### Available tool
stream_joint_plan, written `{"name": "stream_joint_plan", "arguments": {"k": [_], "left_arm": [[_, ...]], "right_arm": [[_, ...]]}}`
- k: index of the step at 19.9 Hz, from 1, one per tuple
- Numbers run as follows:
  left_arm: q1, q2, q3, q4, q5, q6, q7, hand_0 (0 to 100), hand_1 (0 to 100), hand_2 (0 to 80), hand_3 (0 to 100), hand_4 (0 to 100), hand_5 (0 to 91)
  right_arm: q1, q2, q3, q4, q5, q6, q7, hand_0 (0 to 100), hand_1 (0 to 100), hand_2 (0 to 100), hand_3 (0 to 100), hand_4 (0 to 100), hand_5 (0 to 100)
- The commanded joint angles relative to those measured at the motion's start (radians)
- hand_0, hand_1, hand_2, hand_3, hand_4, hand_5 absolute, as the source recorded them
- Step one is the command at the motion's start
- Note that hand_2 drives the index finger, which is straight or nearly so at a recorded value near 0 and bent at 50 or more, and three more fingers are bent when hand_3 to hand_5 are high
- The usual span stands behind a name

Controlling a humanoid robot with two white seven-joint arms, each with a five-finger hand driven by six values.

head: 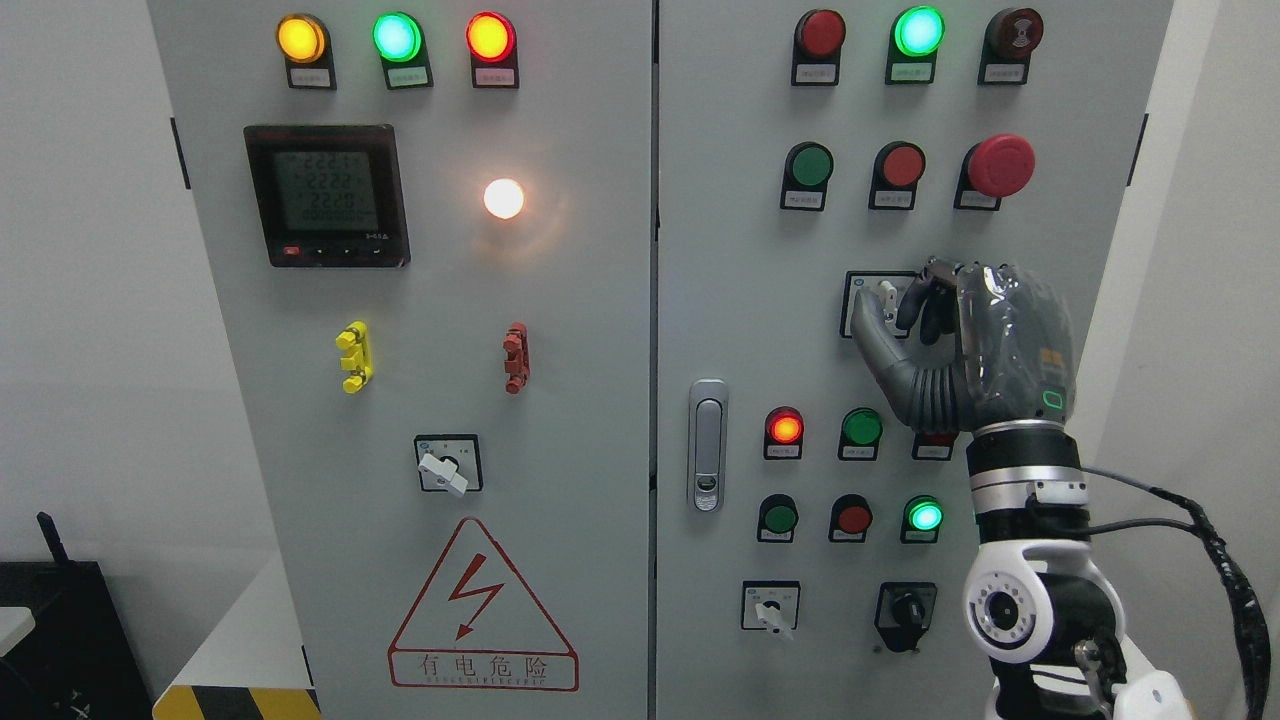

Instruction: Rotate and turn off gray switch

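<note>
A grey rotary switch with a white knob sits in a black-framed plate on the right cabinet door, below the row of green and red buttons. My right hand reaches up from the lower right. Its thumb and curled fingers close around the knob and hide most of the plate. The left arm does not show.
Similar rotary switches sit lower on the panel: one on the left door, one on the right door, plus a black selector. A red mushroom button is above my hand. A door handle is to the left.
</note>
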Motion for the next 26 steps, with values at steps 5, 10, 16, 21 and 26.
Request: {"name": "stream_joint_plan", "arguments": {"k": [5, 10, 16, 21, 26], "left_arm": [[0.000, 0.000, -0.002, 0.014, 0.000, 0.000, -0.001, 12, 39, 0.0, 0, 0, 0.0], [0.000, 0.000, -0.002, 0.014, 0.000, 0.000, 0.001, 12, 39, 0.0, 0, 0, 0.0], [0.000, 0.000, -0.002, 0.014, 0.000, 0.000, 0.001, 12, 39, 0.0, 0, 0, 0.0], [0.000, 0.000, -0.002, 0.014, 0.000, 0.000, -0.001, 12, 39, 0.0, 0, 0, 0.0], [0.000, 0.000, -0.002, 0.015, 0.000, 0.000, 0.001, 12, 39, 0.0, 0, 0, 0.0]], "right_arm": [[0.030, -0.003, -0.014, -0.074, 0.001, -0.002, -0.005, 46, 38, 74, 93, 89, 100], [0.079, -0.005, -0.032, -0.166, -0.001, -0.010, -0.014, 45, 38, 74, 93, 89, 100], [0.185, 0.000, -0.092, -0.284, -0.004, -0.144, -0.070, 46, 37, 62, 95, 84, 88], [0.271, 0.024, -0.172, -0.318, -0.007, -0.312, -0.047, 47, 36, 52, 70, 59, 47], [0.303, 0.035, -0.223, -0.318, -0.013, -0.396, 0.022, 37, 35, 27, 22, 12, 8]]}}
